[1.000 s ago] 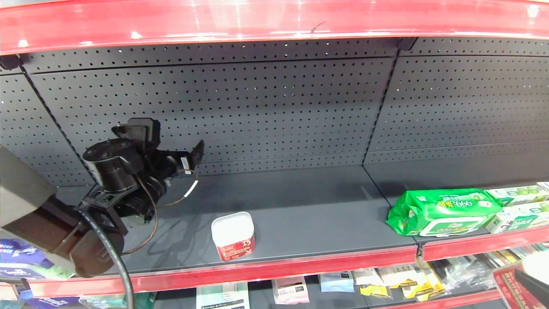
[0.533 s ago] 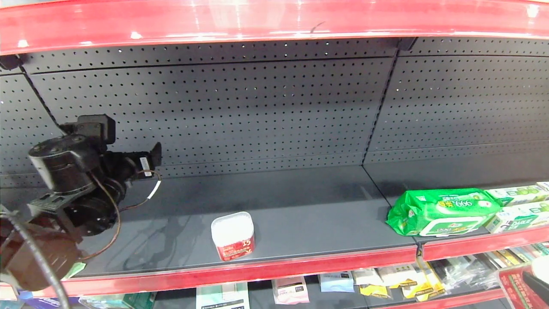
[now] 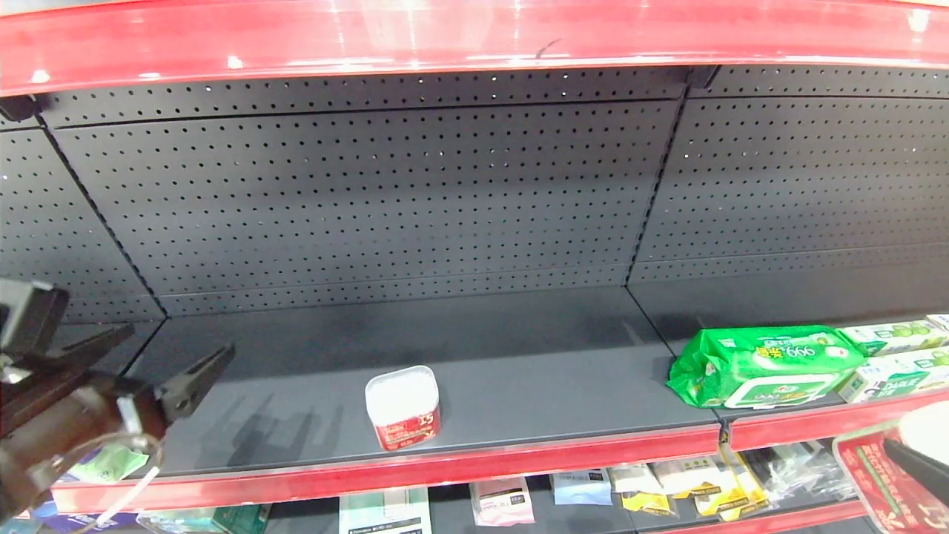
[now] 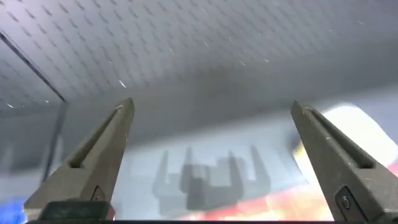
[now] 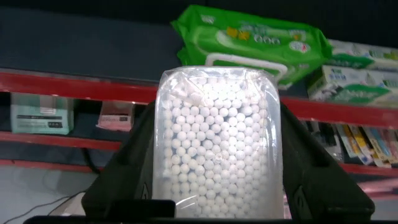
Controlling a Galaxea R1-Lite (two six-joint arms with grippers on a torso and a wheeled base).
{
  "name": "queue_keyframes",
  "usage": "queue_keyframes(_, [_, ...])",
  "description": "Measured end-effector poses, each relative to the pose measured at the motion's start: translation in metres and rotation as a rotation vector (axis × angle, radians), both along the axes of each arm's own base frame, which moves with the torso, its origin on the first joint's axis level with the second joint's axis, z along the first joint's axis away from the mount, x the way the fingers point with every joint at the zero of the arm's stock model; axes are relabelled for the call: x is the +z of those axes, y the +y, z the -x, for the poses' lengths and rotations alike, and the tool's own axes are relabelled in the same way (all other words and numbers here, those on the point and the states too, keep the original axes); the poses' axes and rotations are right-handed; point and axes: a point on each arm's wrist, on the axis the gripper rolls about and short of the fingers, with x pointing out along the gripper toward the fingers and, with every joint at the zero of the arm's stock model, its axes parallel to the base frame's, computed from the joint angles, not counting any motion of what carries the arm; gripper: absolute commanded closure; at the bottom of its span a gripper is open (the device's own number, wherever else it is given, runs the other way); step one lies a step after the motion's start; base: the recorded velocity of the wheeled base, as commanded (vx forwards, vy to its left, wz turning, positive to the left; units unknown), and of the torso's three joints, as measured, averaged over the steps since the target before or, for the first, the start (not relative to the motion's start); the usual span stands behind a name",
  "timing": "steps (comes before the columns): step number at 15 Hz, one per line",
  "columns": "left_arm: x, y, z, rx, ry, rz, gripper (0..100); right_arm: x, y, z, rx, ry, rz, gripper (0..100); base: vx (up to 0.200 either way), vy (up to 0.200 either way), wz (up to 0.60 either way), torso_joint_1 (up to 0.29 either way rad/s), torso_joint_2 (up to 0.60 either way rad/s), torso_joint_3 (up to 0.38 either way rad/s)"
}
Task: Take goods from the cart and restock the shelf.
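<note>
A white tub with a red label (image 3: 402, 406) stands upright near the front edge of the dark shelf (image 3: 519, 348). My left gripper (image 3: 159, 360) hangs open and empty at the shelf's front left, well left of that tub; in the left wrist view its fingers (image 4: 99, 155) spread wide, with the tub (image 4: 348, 124) blurred off to one side. My right gripper (image 5: 217, 118) is shut on a clear tub of white beads (image 5: 217, 143), held below and in front of the shelf at the lower right (image 3: 875, 475).
A green wipes pack (image 3: 767, 365) and several white-green boxes (image 3: 897, 360) lie at the shelf's right end. The red shelf lip (image 3: 445, 463) runs along the front, and a red shelf edge (image 3: 445, 37) hangs overhead. Small packets fill the lower shelf (image 3: 593, 489).
My left arm has drawn back from the shelf, moving left, gripper still open. The tub on the shelf stays put. The right-held tub has risen slightly into the corner.
</note>
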Motion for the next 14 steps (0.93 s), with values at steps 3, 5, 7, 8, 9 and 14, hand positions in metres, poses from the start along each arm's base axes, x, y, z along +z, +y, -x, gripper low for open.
queue_keyframes(3, [-0.007,0.011,0.078,-0.133,0.161,0.008,0,0.016,0.001,-0.019,0.059,0.007,0.032,100,0.000,0.000,0.00,0.000,0.00,0.000])
queue_keyframes(5, [-0.014,0.020,0.134,-0.197,0.251,0.020,0,0.017,0.001,-0.026,0.066,0.017,0.034,100,0.000,0.000,0.00,0.000,0.00,0.000])
queue_keyframes(7, [-0.015,0.027,0.172,-0.233,0.158,0.040,0,0.017,0.002,-0.030,0.075,0.029,0.034,100,0.000,0.000,0.00,0.000,0.00,0.000])
queue_keyframes(8, [-0.020,0.029,0.185,-0.235,0.104,0.044,0,0.017,0.003,-0.031,0.087,0.032,0.035,100,0.000,0.000,0.00,0.000,0.00,0.000])
queue_keyframes(9, [-0.026,0.031,0.192,-0.221,0.067,0.043,0,0.016,0.004,-0.031,0.093,0.035,0.034,100,0.000,0.000,0.00,0.000,0.00,0.000])
queue_keyframes(14, [-0.041,0.033,0.202,-0.208,-0.005,0.040,0,0.016,0.004,-0.033,0.096,0.043,0.028,100,0.000,0.000,0.60,0.007,0.00,-0.001])
